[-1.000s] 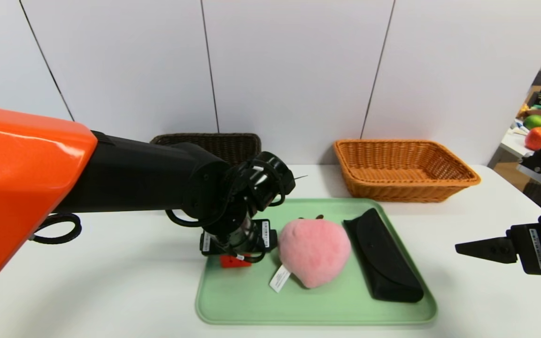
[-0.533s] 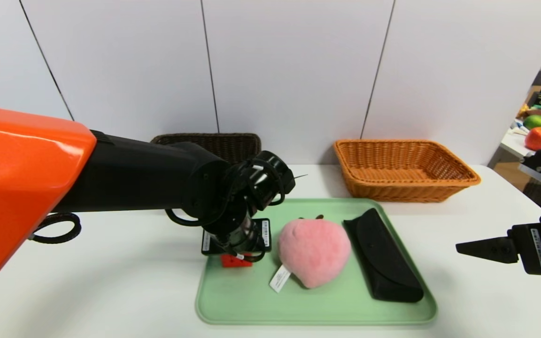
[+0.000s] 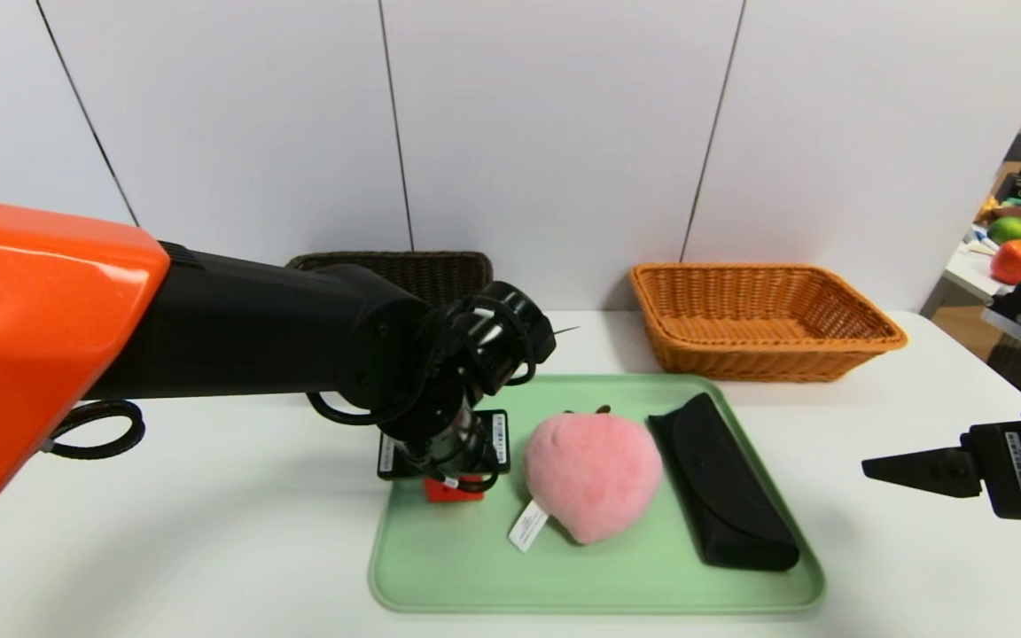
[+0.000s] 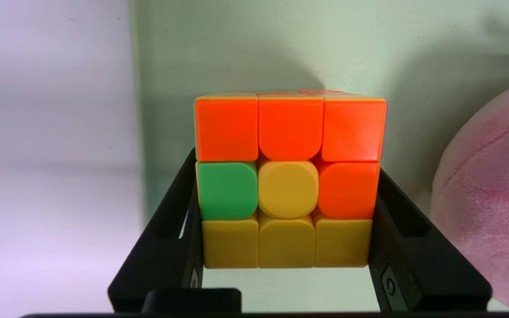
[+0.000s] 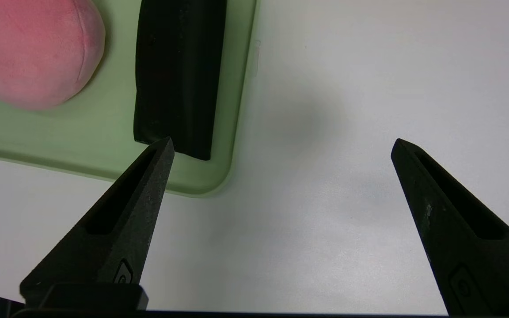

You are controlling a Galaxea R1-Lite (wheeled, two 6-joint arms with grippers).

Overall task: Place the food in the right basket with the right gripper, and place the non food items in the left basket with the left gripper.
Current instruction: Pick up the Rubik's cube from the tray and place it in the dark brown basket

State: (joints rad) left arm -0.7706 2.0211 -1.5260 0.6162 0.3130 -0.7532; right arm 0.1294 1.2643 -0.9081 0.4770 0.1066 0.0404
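Gripping of the toy cube [image 4: 288,190] is the step in hand, as I judge: it is a non-food item, so it should go to the left basket [image 3: 450,268]. The left claw [image 4: 287,163] has its two fingers against opposite sides of the cube, clamped on it. The cube is over the green tray [image 3: 599,580], toward ten o'clock from the tray's middle; whether it touches the tray, I cannot tell. The next move probably calls for a straight lift with a firm hold, then a carry toward eleven o'clock, over the rim of the dark basket, and opening there. The peach plush [image 3: 593,474] sits near, at three o'clock from the cube, so a sideways swing could push it.

The cube looks glossy and of hard plastic, with its rows in order but its colours mixed: the facing side shows red-orange pieces, one green, and yellow ones with a rounded centre.

The right claw [image 5: 283,141] waits with fingers wide apart, above the desk [image 3: 209,554], at three o'clock from the tray. The plush probably counts as food for the right basket [image 3: 750,361], at one o'clock beyond the tray; the black case [image 3: 728,496] should go left.
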